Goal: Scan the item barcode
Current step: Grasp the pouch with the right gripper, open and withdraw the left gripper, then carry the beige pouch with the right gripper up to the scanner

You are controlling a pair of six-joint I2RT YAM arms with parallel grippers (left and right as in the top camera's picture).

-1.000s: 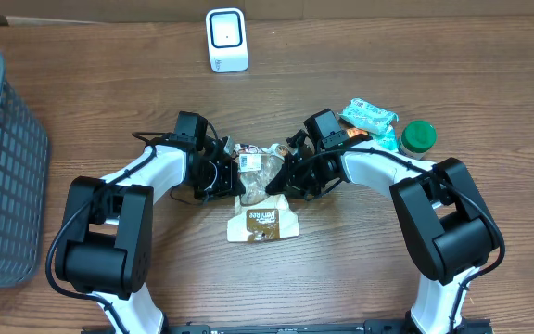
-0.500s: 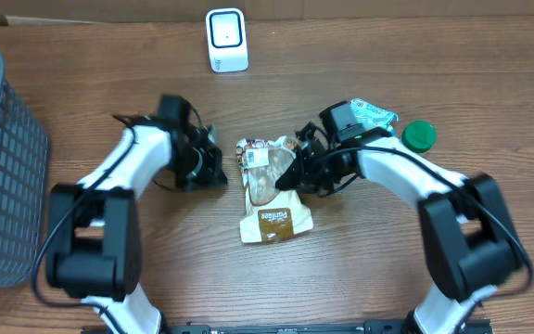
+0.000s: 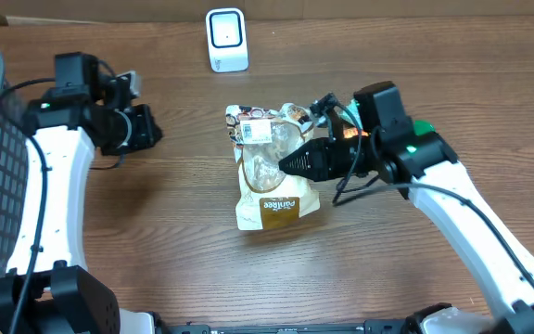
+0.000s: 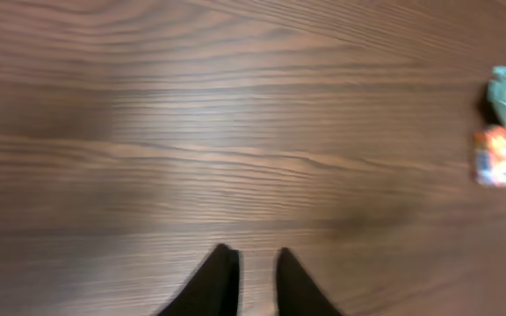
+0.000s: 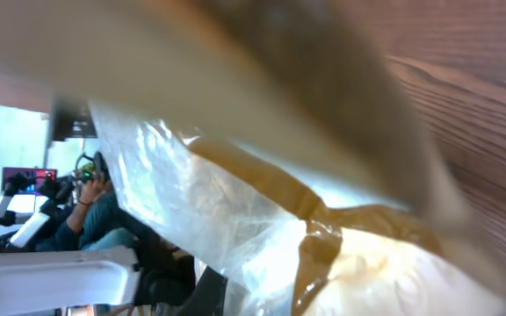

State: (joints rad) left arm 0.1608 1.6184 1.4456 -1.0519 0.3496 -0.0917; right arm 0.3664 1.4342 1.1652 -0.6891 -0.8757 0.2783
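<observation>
The clear-and-brown plastic snack pouch (image 3: pixel 269 186) is at the middle of the wooden worktop (image 3: pixel 156 250), grasped at its right edge by the clenched right end effector (image 3: pixel 297 163). It looks light, soft and slippery, so the sealed edge seems the best hold. The left end effector (image 4: pixel 255 272) is slightly parted and empty.

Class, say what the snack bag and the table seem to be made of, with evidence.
Snack bag: probably thin plastic film, glossy, partly clear; it crinkles and glints.
Table: wood or wood-look laminate, matte brown; grain lines show.
</observation>
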